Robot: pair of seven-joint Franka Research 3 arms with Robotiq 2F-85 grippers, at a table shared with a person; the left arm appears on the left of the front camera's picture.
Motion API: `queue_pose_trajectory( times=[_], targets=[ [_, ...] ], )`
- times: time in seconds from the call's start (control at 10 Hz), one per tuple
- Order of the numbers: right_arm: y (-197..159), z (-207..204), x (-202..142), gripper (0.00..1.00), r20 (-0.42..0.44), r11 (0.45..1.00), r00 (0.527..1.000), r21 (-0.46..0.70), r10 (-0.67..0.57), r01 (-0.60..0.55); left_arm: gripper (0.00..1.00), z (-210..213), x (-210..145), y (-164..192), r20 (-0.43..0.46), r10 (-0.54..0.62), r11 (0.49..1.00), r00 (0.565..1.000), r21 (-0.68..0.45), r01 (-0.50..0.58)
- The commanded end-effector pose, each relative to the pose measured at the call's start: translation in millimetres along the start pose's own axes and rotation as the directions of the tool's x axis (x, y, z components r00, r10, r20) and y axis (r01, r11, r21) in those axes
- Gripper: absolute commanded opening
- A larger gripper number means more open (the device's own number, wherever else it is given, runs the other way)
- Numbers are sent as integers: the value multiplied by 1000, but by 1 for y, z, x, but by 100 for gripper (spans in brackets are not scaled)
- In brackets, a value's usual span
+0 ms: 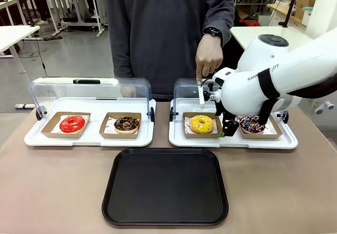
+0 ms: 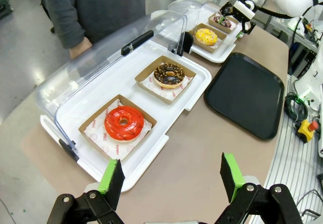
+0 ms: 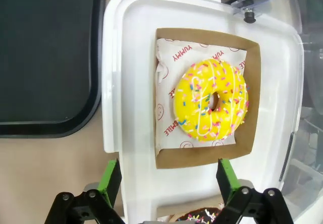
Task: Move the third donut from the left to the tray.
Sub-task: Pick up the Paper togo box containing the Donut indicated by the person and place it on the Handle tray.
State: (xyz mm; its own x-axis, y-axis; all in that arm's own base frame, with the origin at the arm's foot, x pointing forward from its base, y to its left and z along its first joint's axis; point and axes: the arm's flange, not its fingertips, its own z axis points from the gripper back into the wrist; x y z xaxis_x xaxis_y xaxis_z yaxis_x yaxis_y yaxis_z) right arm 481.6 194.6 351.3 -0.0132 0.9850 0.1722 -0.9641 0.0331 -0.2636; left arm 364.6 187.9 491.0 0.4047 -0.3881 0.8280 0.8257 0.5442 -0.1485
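I am hovering my right pincer (image 3: 169,183), jaws wide and empty, just beside the yellow donut (image 3: 211,99), nearer than my left pincer (image 2: 171,176), also gaping empty.

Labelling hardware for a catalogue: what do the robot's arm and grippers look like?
The right arm is glossy white and rounded, with a black band and grey lettering. Both the left gripper and the right gripper are black bolted linkages whose jaws carry bright green pads.

Big white robot arm (image 1: 279,70) with round smooth shells, black band, dark grey cap on top, black letters on its side, black grippers (image 3: 166,183) with green pads and small screws, person (image 1: 168,33) in dark grey long-sleeved top, black wrist watch (image 1: 212,32)
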Motion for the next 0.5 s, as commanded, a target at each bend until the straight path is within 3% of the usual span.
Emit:
queue_pose_trajectory(
  times=[0.0, 0.4],
  targets=[
    [-9, -11, 8, 100, -34, 999, 999, -32, -19, 18, 100, 1, 2, -2, 5, 3, 1000, 1000, -6, -3],
    [-16, -35, 9, 100, -61, 999, 998, -30, -14, 13, 100, 1, 2, -2, 5, 3, 1000, 1000, -6, -3]
  ],
)
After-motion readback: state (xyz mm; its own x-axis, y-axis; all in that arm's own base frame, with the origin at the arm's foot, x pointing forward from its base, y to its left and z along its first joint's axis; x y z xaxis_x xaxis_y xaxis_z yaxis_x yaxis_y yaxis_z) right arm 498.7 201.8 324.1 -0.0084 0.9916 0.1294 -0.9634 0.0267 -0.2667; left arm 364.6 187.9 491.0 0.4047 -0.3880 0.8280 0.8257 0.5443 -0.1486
